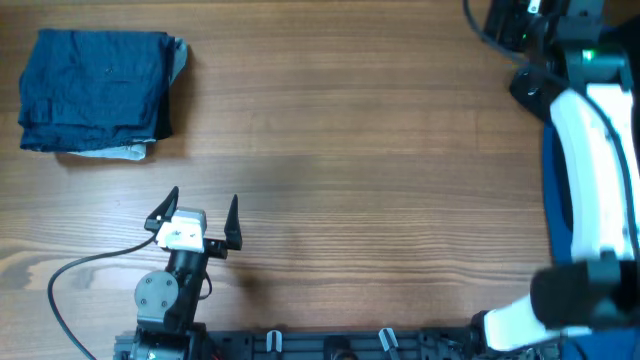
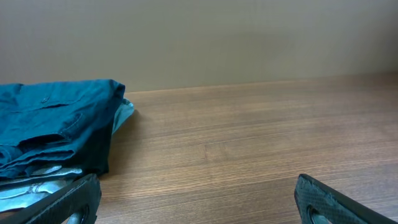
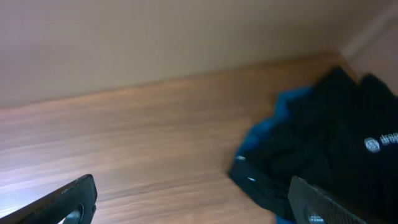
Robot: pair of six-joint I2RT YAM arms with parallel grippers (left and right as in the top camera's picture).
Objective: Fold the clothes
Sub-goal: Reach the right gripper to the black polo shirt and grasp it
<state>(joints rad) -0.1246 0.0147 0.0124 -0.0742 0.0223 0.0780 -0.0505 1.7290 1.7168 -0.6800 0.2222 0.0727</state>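
Wooden table runs bare from the front edge up through the middle, so there is wide open room between the two arms. Nearest the front edge on the left, the left gripper sits low over the wood with its jaws spread wide and nothing between them; its black cable loops off toward the left edge. Ahead of it and well apart, in the far left corner, lies a stack of folded dark blue garments (a paler layer peeks out at the bottom of the stack). Along the right edge the white right arm reaches away from the base. In its wrist view the right gripper is also wide open and holds nothing. Beyond its right finger, the black shirt lies crumpled in the table's far right corner, its white logo facing up, with a royal blue garment bunched against it on the left.
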